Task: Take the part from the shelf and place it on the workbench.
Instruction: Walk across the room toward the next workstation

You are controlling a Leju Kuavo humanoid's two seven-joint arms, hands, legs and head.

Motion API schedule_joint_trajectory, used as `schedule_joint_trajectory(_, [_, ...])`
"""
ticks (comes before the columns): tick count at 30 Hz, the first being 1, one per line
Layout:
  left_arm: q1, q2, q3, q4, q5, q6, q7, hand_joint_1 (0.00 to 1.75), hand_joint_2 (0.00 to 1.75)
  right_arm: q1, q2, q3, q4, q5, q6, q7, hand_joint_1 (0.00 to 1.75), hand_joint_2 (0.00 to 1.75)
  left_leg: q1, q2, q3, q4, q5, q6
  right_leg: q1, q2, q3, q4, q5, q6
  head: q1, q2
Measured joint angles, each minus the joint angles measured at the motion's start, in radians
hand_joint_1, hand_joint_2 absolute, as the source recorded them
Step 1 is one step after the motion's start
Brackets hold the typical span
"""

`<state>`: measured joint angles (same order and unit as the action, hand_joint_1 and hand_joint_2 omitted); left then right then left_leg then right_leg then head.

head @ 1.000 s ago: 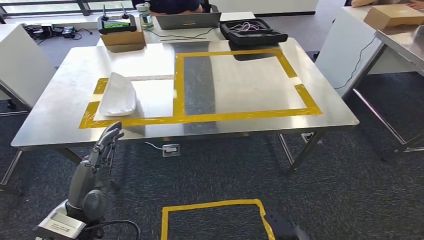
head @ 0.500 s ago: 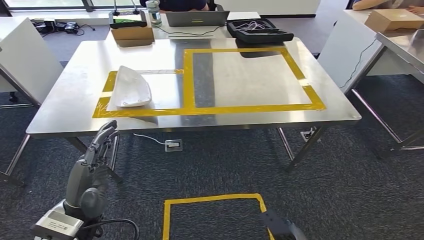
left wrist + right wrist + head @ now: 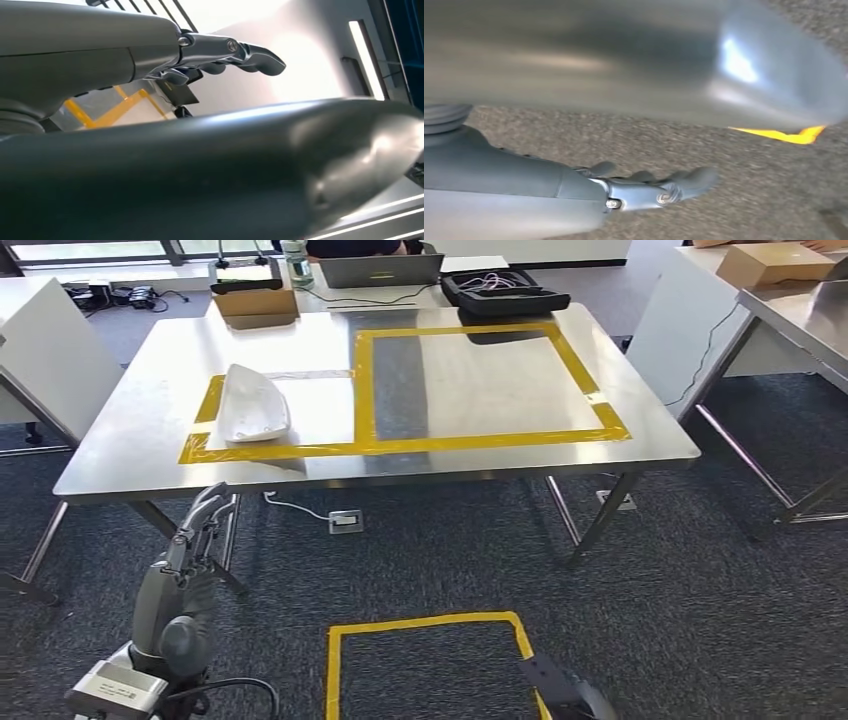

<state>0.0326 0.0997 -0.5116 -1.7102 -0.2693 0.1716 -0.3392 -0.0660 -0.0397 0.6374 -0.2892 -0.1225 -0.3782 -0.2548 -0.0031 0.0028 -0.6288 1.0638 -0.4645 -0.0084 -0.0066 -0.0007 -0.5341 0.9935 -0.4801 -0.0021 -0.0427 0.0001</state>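
**Part lies on the surface; both robot hands carry nothing**

From the head view you see the white part lying on the steel surface, inside the smaller yellow tape rectangle at the surface's left end. Take that part as your landmark. To its right the larger yellow tape frame encloses bare metal. Beyond the part, at the far edge, sit a cardboard box, a laptop and a black case. Nearer to you than the part, on the carpet, a yellow tape square marks the floor.

Your left robot hand hangs below the part, in front of the surface's near edge and not touching it, fingers extended and slightly spread, holding nothing. The left wrist view adds what the head view cannot: the fingers seen close, straight, with nothing between them and the thumb, and yellow tape behind.

The right wrist view gives you the right robot hand, fingers loosely stretched over grey carpet, holding nothing, with a scrap of yellow floor tape beyond it.
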Motion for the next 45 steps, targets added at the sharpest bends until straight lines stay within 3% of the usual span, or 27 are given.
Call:
schedule_joint_trajectory(3, [0.002, 0.002, 0.000, 0.001, 0.000, 0.002, 0.000, 0.00, 0.00, -0.001, 0.002, 0.000, 0.000, -0.001, 0.001, 0.000, 0.00, 0.00, 0.007, -0.001, -0.064, 0.182, -0.118, -0.016, -0.002, -0.002, -0.030, 0.002, 0.021, -0.005, 0.000, 0.000])
schedule_joint_trajectory(4, [0.002, 0.003, 0.000, 0.002, 0.000, 0.002, 0.000, 0.00, 0.00, -0.001, 0.003, 0.000, 0.000, -0.001, 0.001, 0.000, 0.00, 0.00, 0.008, -0.001, -0.071, 0.220, -0.136, -0.019, -0.002, -0.002, -0.040, 0.004, 0.027, -0.003, 0.000, 0.000])
schedule_joint_trajectory(5, [0.002, 0.003, 0.000, 0.003, 0.000, 0.002, 0.000, 0.00, 0.00, -0.001, 0.003, 0.000, 0.000, -0.002, 0.001, 0.000, 0.00, 0.00, 0.009, -0.001, -0.058, 0.220, -0.135, -0.020, -0.002, -0.003, -0.051, 0.007, 0.033, -0.002, 0.000, 0.000])
schedule_joint_trajectory(7, [0.002, 0.004, 0.000, 0.004, 0.000, 0.002, 0.000, 0.00, 0.00, -0.001, 0.004, 0.000, 0.000, -0.003, 0.001, 0.000, 0.00, 0.00, 0.012, -0.001, 0.025, 0.110, -0.093, -0.019, -0.004, -0.002, -0.067, 0.014, 0.042, 0.004, 0.000, 0.000])
schedule_joint_trajectory(9, [0.001, 0.004, 0.000, 0.003, 0.000, 0.002, 0.000, 0.00, 0.00, -0.001, 0.005, 0.000, 0.000, -0.003, 0.001, 0.000, 0.00, 0.00, 0.010, -0.002, 0.100, -0.012, -0.064, -0.010, -0.002, -0.002, -0.075, 0.020, 0.049, 0.014, 0.000, 0.000])
schedule_joint_trajectory(10, [0.001, 0.004, 0.000, 0.003, 0.000, 0.002, -0.001, 0.00, 0.00, -0.002, 0.005, 0.000, 0.000, -0.003, 0.000, -0.001, 0.00, 0.00, 0.008, -0.004, 0.114, -0.041, -0.060, -0.002, -0.002, -0.001, -0.077, 0.021, 0.054, 0.020, 0.000, 0.000])
schedule_joint_trajectory(13, [0.001, 0.004, 0.000, 0.001, -0.002, 0.003, -0.001, 0.00, 0.00, -0.002, 0.006, 0.000, 0.000, -0.005, 0.000, -0.001, 0.00, 0.00, 0.002, -0.005, 0.105, -0.050, -0.044, 0.024, -0.005, -0.001, -0.081, 0.017, 0.067, 0.041, 0.001, 0.000])
schedule_joint_trajectory(15, [0.001, 0.002, 0.000, -0.001, -0.006, 0.003, -0.001, 0.00, 0.00, -0.001, 0.007, 0.001, 0.000, -0.008, -0.001, -0.002, 0.00, 0.00, 0.005, -0.003, 0.093, -0.054, -0.028, 0.039, -0.008, 0.000, -0.100, 0.053, 0.035, 0.051, 0.002, 0.000])
schedule_joint_trajectory(18, [0.002, 0.001, 0.000, -0.004, -0.016, 0.002, 0.002, 0.00, 0.00, 0.000, 0.009, 0.001, 0.000, -0.011, -0.001, -0.005, 0.00, 0.00, 0.003, 0.000, 0.063, -0.054, -0.005, 0.049, -0.008, 0.000, -0.170, 0.240, -0.089, 0.059, 0.002, 0.000])
schedule_joint_trajectory(19, [0.002, 0.001, 0.000, -0.004, -0.020, 0.001, 0.005, 0.00, 0.00, 0.001, 0.010, 0.001, 0.000, -0.013, -0.001, -0.007, 0.00, 0.00, 0.002, 0.000, 0.054, -0.053, 0.001, 0.050, -0.008, 0.000, -0.182, 0.289, -0.113, 0.059, 0.002, 0.000])
schedule_joint_trajectory(20, [0.003, 0.001, 0.000, -0.005, -0.022, 0.000, 0.008, 0.00, 0.00, 0.001, 0.011, 0.001, 0.000, -0.014, -0.001, -0.008, 0.00, 0.00, 0.000, 0.000, 0.046, -0.052, 0.007, 0.050, -0.007, 0.000, -0.175, 0.301, -0.117, 0.058, 0.002, 0.000])
schedule_joint_trajectory(21, [0.003, 0.001, 0.000, -0.006, -0.024, -0.002, 0.011, 0.00, 0.00, 0.001, 0.012, 0.001, 0.000, -0.015, -0.001, -0.009, 0.00, 0.00, 0.000, 0.000, 0.040, -0.050, 0.013, 0.049, -0.007, 0.000, -0.146, 0.271, -0.102, 0.055, 0.002, 0.000])
schedule_joint_trajectory(24, [0.003, 0.001, 0.000, -0.015, -0.026, -0.009, 0.020, 0.00, 0.00, -0.001, 0.015, -0.001, 0.000, -0.018, -0.005, -0.015, 0.00, 0.00, -0.002, 0.000, 0.024, -0.045, 0.026, 0.039, -0.001, 0.000, -0.011, 0.064, -0.042, 0.038, 0.002, 0.000])
schedule_joint_trajectory(25, [0.002, 0.001, 0.000, -0.017, -0.027, -0.011, 0.021, 0.00, 0.00, -0.002, 0.015, -0.001, 0.000, -0.018, -0.007, -0.016, 0.00, 0.00, -0.003, 0.000, 0.021, -0.044, 0.031, 0.034, 0.003, 0.000, 0.011, 0.023, -0.034, 0.032, 0.002, 0.000])
schedule_joint_trajectory(27, [0.001, 0.001, 0.000, -0.018, -0.027, -0.012, 0.022, 0.00, 0.00, -0.001, 0.016, -0.003, 0.001, -0.019, -0.010, -0.018, 0.00, 0.00, -0.002, 0.001, 0.019, -0.046, 0.041, 0.021, 0.008, 0.000, 0.012, 0.009, -0.025, 0.020, 0.002, 0.000])
schedule_joint_trajectory(29, [0.000, 0.001, 0.000, -0.018, -0.027, -0.012, 0.022, 0.00, 0.00, 0.000, 0.016, -0.003, 0.001, -0.019, -0.010, -0.018, 0.00, 0.00, -0.001, 0.000, 0.013, -0.042, 0.039, 0.010, 0.004, -0.001, 0.005, 0.003, -0.010, 0.007, 0.002, 0.000])
schedule_joint_trajectory(31, [-0.001, 0.001, 0.000, -0.017, -0.026, -0.012, 0.022, 0.00, 0.00, -0.001, 0.017, -0.004, 0.002, -0.018, -0.010, -0.018, 0.00, 0.00, 0.002, -0.002, -0.011, 0.018, -0.011, -0.002, -0.002, -0.003, -0.006, -0.003, 0.006, -0.003, 0.001, 0.000])
schedule_joint_trajectory(33, [-0.001, 0.001, 0.000, -0.013, -0.025, -0.012, 0.021, 0.00, 0.00, -0.001, 0.018, -0.005, 0.002, -0.019, -0.010, -0.018, 0.00, 0.00, 0.006, -0.002, -0.054, 0.144, -0.094, -0.012, -0.002, -0.003, -0.023, -0.002, 0.017, -0.006, 0.001, 0.000])
schedule_joint_trajectory(35, [-0.001, 0.001, 0.000, -0.008, -0.024, -0.012, 0.021, 0.00, 0.00, -0.001, 0.018, -0.006, 0.003, -0.019, -0.010, -0.018, 0.00, 0.00, 0.010, -0.002, -0.069, 0.222, -0.131, -0.019, -0.002, -0.004, -0.043, 0.004, 0.028, -0.004, 0.001, 0.000])
schedule_joint_trajectory(36, [-0.001, 0.001, 0.000, -0.007, -0.024, -0.012, 0.021, 0.00, 0.00, -0.001, 0.018, -0.008, 0.003, -0.019, -0.010, -0.018, 0.00, 0.00, 0.012, -0.002, -0.048, 0.206, -0.122, -0.020, -0.003, -0.004, -0.052, 0.007, 0.033, -0.002, 0.001, 0.000])
schedule_joint_trajectory(39, [-0.003, 0.001, 0.000, -0.005, -0.024, -0.012, 0.021, 0.00, 0.00, 0.000, 0.018, -0.010, 0.004, -0.019, -0.011, -0.019, 0.00, 0.00, 0.014, -0.003, 0.076, 0.014, -0.066, -0.016, -0.004, -0.002, -0.073, 0.020, 0.044, 0.011, 0.001, 0.000])
schedule_joint_trajectory(40, [-0.004, 0.000, 0.000, -0.005, -0.024, -0.012, 0.021, 0.00, 0.00, 0.000, 0.018, -0.011, 0.004, -0.019, -0.012, -0.019, 0.00, 0.00, 0.012, -0.004, 0.099, -0.029, -0.057, -0.011, -0.004, -0.002, -0.077, 0.022, 0.049, 0.017, 0.001, 0.000])
schedule_joint_trajectory(43, [-0.005, -0.002, 0.000, -0.004, -0.024, -0.011, 0.020, 0.00, 0.00, 0.000, 0.018, -0.012, 0.004, -0.019, -0.013, -0.021, 0.00, 0.00, 0.006, -0.008, 0.097, -0.044, -0.044, 0.013, -0.005, -0.001, -0.082, 0.019, 0.063, 0.037, 0.002, 0.000])
schedule_joint_trajectory(45, [-0.005, -0.004, 0.000, -0.004, -0.024, -0.011, 0.020, 0.00, 0.00, 0.001, 0.018, -0.012, 0.004, -0.019, -0.013, -0.022, 0.00, 0.00, 0.007, -0.006, 0.089, -0.047, -0.032, 0.029, -0.008, -0.001, -0.093, 0.038, 0.044, 0.049, 0.002, 0.000])
